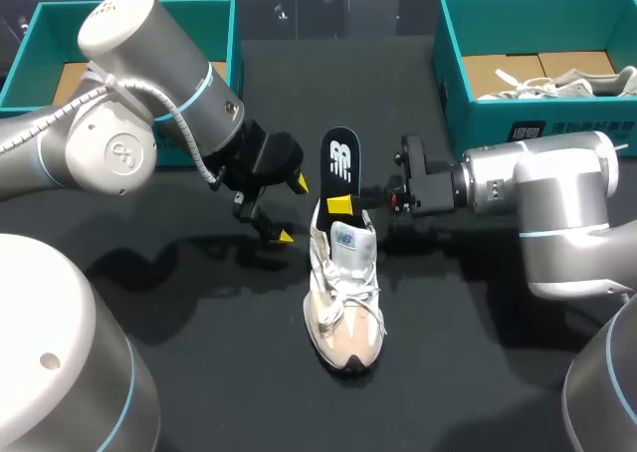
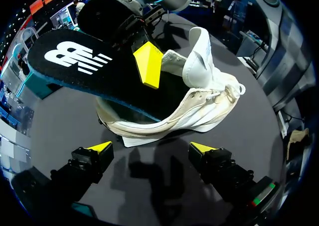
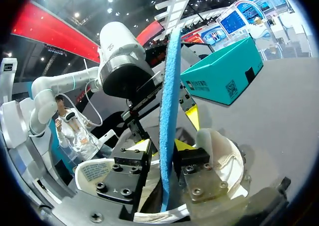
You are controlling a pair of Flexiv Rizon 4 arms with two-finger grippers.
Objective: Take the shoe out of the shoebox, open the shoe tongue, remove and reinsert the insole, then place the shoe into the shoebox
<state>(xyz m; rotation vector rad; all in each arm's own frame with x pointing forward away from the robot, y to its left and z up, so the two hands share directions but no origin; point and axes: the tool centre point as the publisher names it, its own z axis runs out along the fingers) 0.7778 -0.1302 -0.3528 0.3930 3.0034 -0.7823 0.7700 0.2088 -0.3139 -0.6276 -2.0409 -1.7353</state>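
A white and beige shoe (image 1: 343, 293) lies on the black table, toe toward the front edge, with its tongue (image 2: 199, 56) pulled up. A black insole (image 1: 340, 158) with a blue underside stands steeply out of the heel opening. My right gripper (image 1: 343, 203) comes in from the right at the heel. The insole (image 3: 169, 86) runs between its fingers, and a narrow gap shows on one side, so it is open. My left gripper (image 1: 292, 210) hangs open just left of the shoe's heel. In its own view the left gripper (image 2: 152, 147) faces the shoe (image 2: 199, 101) and the insole (image 2: 75, 66), holding nothing.
A teal shoebox (image 1: 199, 14) stands at the back left behind my left arm. A second teal shoebox (image 1: 518, 123) at the back right holds another white shoe (image 1: 557, 82). Bare black table lies in front of and beside the shoe.
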